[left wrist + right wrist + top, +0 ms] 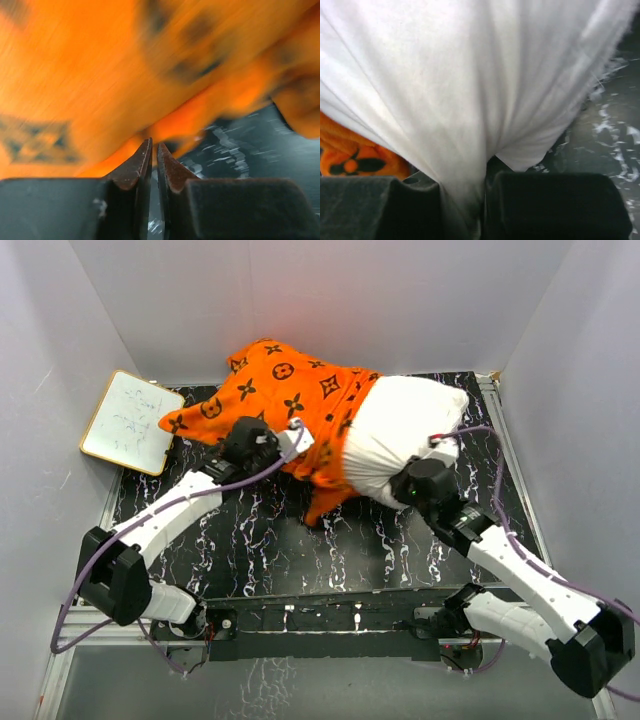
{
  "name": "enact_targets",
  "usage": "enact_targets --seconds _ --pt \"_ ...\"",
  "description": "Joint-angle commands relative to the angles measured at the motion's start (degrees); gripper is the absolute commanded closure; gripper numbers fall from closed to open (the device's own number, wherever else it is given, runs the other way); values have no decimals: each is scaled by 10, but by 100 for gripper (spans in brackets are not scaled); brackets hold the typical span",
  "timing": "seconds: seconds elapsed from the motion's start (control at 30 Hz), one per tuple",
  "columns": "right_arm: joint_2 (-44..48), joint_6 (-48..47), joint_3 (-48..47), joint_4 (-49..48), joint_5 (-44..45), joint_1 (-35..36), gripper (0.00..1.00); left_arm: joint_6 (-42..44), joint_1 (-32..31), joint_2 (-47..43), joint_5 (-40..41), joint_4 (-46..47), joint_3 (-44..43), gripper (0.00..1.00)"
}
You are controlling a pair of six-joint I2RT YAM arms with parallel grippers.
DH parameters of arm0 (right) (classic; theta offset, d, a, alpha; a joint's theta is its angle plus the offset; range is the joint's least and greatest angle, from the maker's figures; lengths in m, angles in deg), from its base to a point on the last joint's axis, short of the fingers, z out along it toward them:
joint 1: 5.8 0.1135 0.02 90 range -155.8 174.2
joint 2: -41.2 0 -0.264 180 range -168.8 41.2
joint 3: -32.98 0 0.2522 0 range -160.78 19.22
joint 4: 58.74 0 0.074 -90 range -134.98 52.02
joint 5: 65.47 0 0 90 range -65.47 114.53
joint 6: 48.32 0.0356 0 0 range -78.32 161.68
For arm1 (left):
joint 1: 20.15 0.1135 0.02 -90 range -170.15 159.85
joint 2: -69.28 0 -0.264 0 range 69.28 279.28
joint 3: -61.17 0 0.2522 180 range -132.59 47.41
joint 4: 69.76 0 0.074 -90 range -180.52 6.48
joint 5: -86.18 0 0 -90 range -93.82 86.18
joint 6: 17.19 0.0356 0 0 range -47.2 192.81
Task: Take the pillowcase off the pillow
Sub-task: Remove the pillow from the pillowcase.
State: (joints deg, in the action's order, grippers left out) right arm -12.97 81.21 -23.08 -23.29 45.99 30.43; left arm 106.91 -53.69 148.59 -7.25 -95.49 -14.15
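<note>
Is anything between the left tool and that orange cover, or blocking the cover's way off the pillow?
Nothing visible. The left tool sits right on the pillowcase; only the whiteboard lies beyond it, off to the side.

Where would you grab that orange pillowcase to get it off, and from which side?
Probably the bunched open edge of the pillowcase, where a loose fold hangs onto the table, approached from the near side. Slack fabric there is easy to pinch; farther left it looks stretched over the pillow. Then pull left, away from the bare white end.
</note>
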Motion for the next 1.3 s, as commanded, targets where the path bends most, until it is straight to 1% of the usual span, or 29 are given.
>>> enact_targets --seconds 0.0,0.07,0.17,0.2,0.27,0.3,0.33,0.37,0.4,0.43,0.57,0.67,0.77,0.83,0.9,0.97,1.03,1.1,1.13,1.17,1.2,1.23,1.27 --pt "49 -20 -10 -5 49 -123 92 48 99 5 61 36 3 100" --pt "55 -21 -5 -2 14 -192 92 50 131 12 54 48 -8 100" --pt "56 -9 11 -19 -70 -305 92 48 175 8 31 49 -17 100" --pt "52 -6 12 -29 -102 -329 92 47 184 5 19 41 -19 100" --pt "36 -13 10 -45 -161 -339 92 43 196 -14 -27 9 -22 100" --pt "25 -15 8 -49 -183 -339 92 43 197 -29 -55 -10 -21 86" --pt "15 -15 6 -49 -197 -339 92 50 197 -39 -81 -35 -19 53" --pt "6 -16 4 -46 -198 -339 92 62 198 -45 -102 -62 -18 23" --pt "0 -18 1 -43 -193 -339 92 73 198 -49 -116 -89 -17 6" --pt "-3 -20 -2 -39 -186 -339 92 81 198 -51 -123 -111 -19 3" --pt "3 -36 -5 -42 -177 -339 92 85 208 -52 -128 -166 -33 3" --pt "3 -51 -10 -42 -172 -339 92 108 213 -57 -119 -170 -20 3" --pt "0 -62 -18 -44 -177 -339 92 135 213 -53 -83 -142 6 3" --pt "-1 -68 -26 -41 -180 -339 92 141 213 -43 -28 -83 31 3" --pt "0 -74 -31 -39 -182 -339 92 133 226 -18 -11 -64 22 3" --pt "0 -74 -33 -39 -185 -339 92 102 243 17 -26 -63 -6 3" --pt "0 -72 -31 -45 -198 -339 92 84 247 47 -41 -73 -31 3" --pt "-3 -71 -29 -48 -211 -339 92 76 247 63 -75 -79 -46 4" --pt "-4 -71 -28 -51 -216 -339 92 75 247 66 -96 -83 -49 9" --pt "-4 -72 -27 -54 -218 -339 92 76 247 66 -114 -84 -50 18" --pt "-3 -72 -27 -57 -220 -339 92 77 247 65 -131 -84 -49 33" --pt "1 -72 -25 -64 -222 -339 92 81 247 62 -144 -83 -50 52" --pt "10 -66 -17 -78 -220 -340 92 85 247 55 -158 -87 -53 74"
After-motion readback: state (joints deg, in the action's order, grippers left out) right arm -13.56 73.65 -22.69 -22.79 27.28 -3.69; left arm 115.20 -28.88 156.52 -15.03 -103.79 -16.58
